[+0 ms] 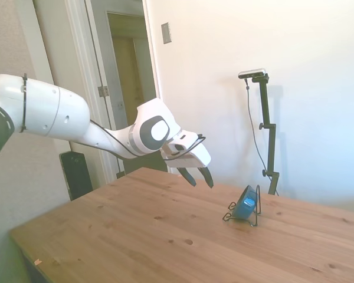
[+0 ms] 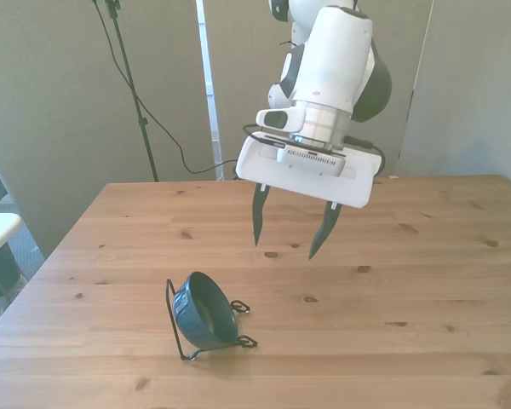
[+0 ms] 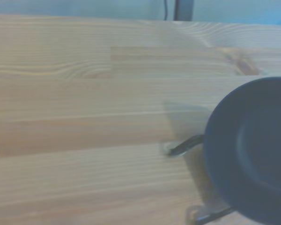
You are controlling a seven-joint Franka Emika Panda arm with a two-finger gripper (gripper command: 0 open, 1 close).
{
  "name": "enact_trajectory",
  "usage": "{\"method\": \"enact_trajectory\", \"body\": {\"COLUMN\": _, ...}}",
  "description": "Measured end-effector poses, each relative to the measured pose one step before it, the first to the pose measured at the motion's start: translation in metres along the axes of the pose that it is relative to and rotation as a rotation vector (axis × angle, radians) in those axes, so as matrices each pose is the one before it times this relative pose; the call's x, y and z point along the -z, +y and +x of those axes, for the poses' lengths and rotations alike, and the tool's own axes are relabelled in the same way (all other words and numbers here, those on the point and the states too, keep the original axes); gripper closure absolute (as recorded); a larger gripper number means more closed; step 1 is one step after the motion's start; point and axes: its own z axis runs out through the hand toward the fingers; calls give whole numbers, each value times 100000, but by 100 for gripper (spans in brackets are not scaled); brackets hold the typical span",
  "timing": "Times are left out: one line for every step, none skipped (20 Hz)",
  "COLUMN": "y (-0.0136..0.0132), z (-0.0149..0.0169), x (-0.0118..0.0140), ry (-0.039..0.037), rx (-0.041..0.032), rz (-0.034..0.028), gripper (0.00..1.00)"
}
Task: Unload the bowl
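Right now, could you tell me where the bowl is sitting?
The bowl stands tilted on edge in the black wire rack, toward the front view's left on the wooden table, below and apart from the open hand.

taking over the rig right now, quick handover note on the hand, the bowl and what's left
Hand: open, empty, in the air above the table, clear of the bowl.
Bowl: propped on edge in the thin black wire rack, near the table's front edge, toward the front view's left.
Done: nothing yet; the bowl is untouched.
Left: reach the bowl, grip it, lift it out of the rack.
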Motion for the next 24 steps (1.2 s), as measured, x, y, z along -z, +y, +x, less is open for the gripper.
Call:
{"method": "enact_trajectory", "body": {"y": -61, "z": 785, "x": -540, "ry": 878, "rx": -1396, "rz": -1158, "gripper": 0}}
{"method": "enact_trajectory", "body": {"y": -44, "z": 814, "x": -536, "ry": 909, "rx": -1338, "rz": -1110, "gripper": 0}}
{"method": "enact_trajectory", "body": {"y": -65, "z": 741, "x": -481, "ry": 1032, "rx": -1143, "rz": -1243, "gripper": 0}}
{"method": "enact_trajectory", "body": {"y": -68, "z": 745, "x": -460, "ry": 1233, "rx": -994, "rz": -1275, "gripper": 0}}
{"method": "enact_trajectory", "body": {"y": -85, "z": 716, "x": -389, "ry": 1311, "rx": -1122, "rz": -1281, "gripper": 0}}
{"method": "enact_trajectory", "body": {"y": -157, "z": 607, "x": -297, "ry": 948, "rx": -863, "rz": -845, "gripper": 0}}
{"method": "enact_trajectory", "body": {"y": -166, "z": 527, "x": -302, "ry": 677, "rx": -609, "rz": -867, "gripper": 0}}
{"method": "enact_trajectory", "body": {"y": -232, "z": 480, "x": -259, "ry": 742, "rx": -502, "rz": -653, "gripper": 0}}
{"method": "enact_trajectory", "body": {"y": -265, "z": 395, "x": -230, "ry": 724, "rx": -378, "rz": -662, "gripper": 0}}
{"method": "enact_trajectory", "body": {"y": -271, "z": 369, "x": -256, "ry": 1117, "rx": -249, "rz": -686, "gripper": 0}}
{"method": "enact_trajectory", "body": {"y": -250, "z": 251, "x": -287, "ry": 1207, "rx": -116, "rz": -1068, "gripper": 0}}
{"method": "enact_trajectory", "body": {"y": -254, "z": 153, "x": -300, "ry": 762, "rx": -167, "rz": -1018, "gripper": 0}}
{"method": "enact_trajectory", "body": {"y": -241, "z": 81, "x": -328, "ry": 575, "rx": -78, "rz": -802, "gripper": 0}}
{"method": "enact_trajectory", "body": {"y": -201, "z": -40, "x": -354, "ry": 190, "rx": 57, "rz": -971, "gripper": 0}}
{"method": "enact_trajectory", "body": {"y": -183, "z": -41, "x": -279, "ry": 204, "rx": 90, "rz": -653, "gripper": 0}}
{"method": "enact_trajectory", "body": {"y": -133, "z": -75, "x": -279, "ry": 202, "rx": 147, "rz": -580, "gripper": 0}}
{"method": "enact_trajectory", "body": {"y": -47, "z": -44, "x": -227, "ry": 343, "rx": 186, "rz": -534, "gripper": 0}}
{"method": "enact_trajectory", "body": {"y": 38, "z": -7, "x": -192, "ry": 436, "rx": 216, "rz": -639, "gripper": 0}}
{"method": "enact_trajectory", "body": {"y": 82, "z": 31, "x": -157, "ry": 480, "rx": 222, "rz": -663, "gripper": 0}}
{"method": "enact_trajectory", "body": {"y": 104, "z": 65, "x": -137, "ry": 499, "rx": 158, "rz": -673, "gripper": 0}}
{"method": "enact_trajectory", "body": {"y": 91, "z": 62, "x": -108, "ry": 453, "rx": 99, "rz": -552, "gripper": 0}}
{"method": "enact_trajectory", "body": {"y": 62, "z": 38, "x": -75, "ry": 295, "rx": -15, "rz": -403, "gripper": 0}}
{"method": "enact_trajectory", "body": {"y": 48, "z": 22, "x": -49, "ry": 178, "rx": 18, "rz": -347, "gripper": 0}}
{"method": "enact_trajectory", "body": {"y": 29, "z": 8, "x": -39, "ry": 106, "rx": 36, "rz": -233, "gripper": 0}}
